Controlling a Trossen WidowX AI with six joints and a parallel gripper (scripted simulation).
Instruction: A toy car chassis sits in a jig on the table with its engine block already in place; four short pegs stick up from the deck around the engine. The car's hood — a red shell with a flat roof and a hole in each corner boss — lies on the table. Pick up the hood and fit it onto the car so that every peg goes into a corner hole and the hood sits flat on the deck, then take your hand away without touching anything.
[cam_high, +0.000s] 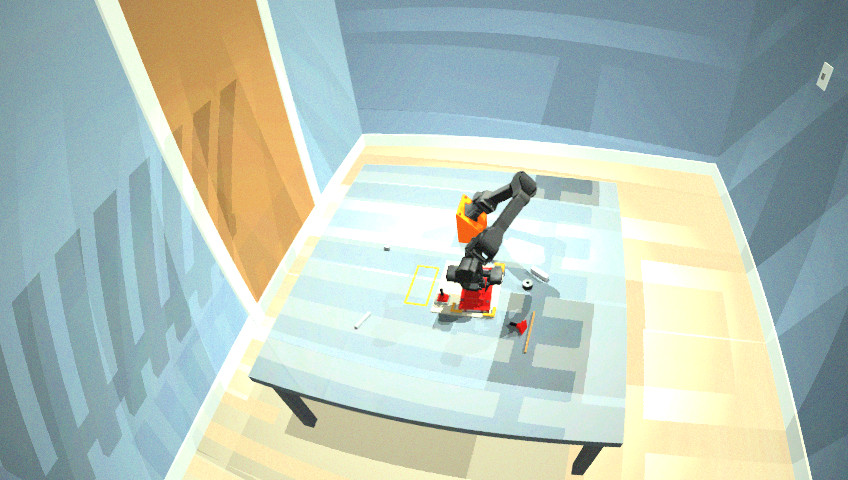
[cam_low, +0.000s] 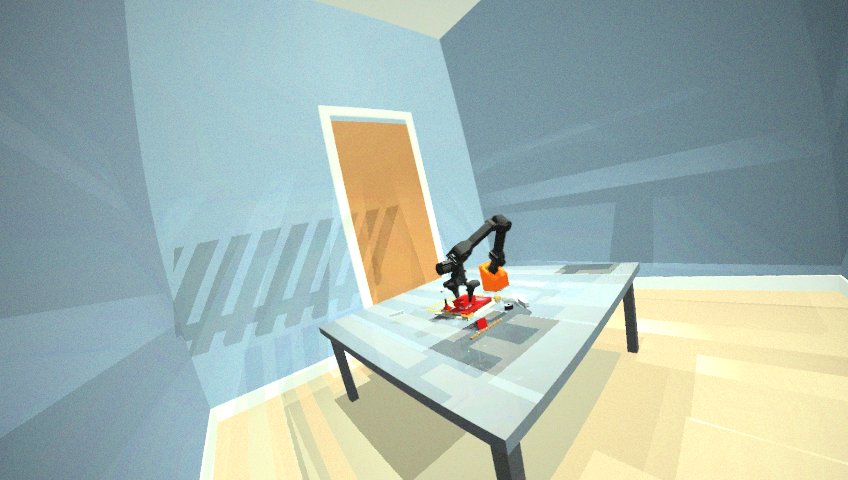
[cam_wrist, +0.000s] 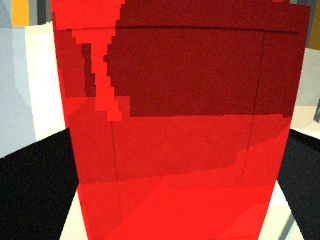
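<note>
The red hood (cam_wrist: 176, 120) (cam_high: 476, 294) (cam_low: 462, 303) fills the wrist view, held between my gripper's dark fingers at its left and right sides. My gripper (cam_high: 474, 279) (cam_low: 462, 292) is shut on the hood, low over the car chassis (cam_high: 470, 306) (cam_low: 470, 308) in its jig (cam_high: 491, 313) with yellow corners. The pegs and corner holes are hidden under the hood; I cannot tell whether it sits flat on the deck.
An orange block (cam_high: 470, 223) (cam_low: 494, 277) stands at the arm's base. A yellow outlined rectangle (cam_high: 412, 285) lies left of the jig. A small red piece (cam_high: 520, 325), a thin wooden stick (cam_high: 528, 333), a dark ring (cam_high: 527, 283) and white cylinders (cam_high: 361, 320) (cam_high: 539, 273) lie around.
</note>
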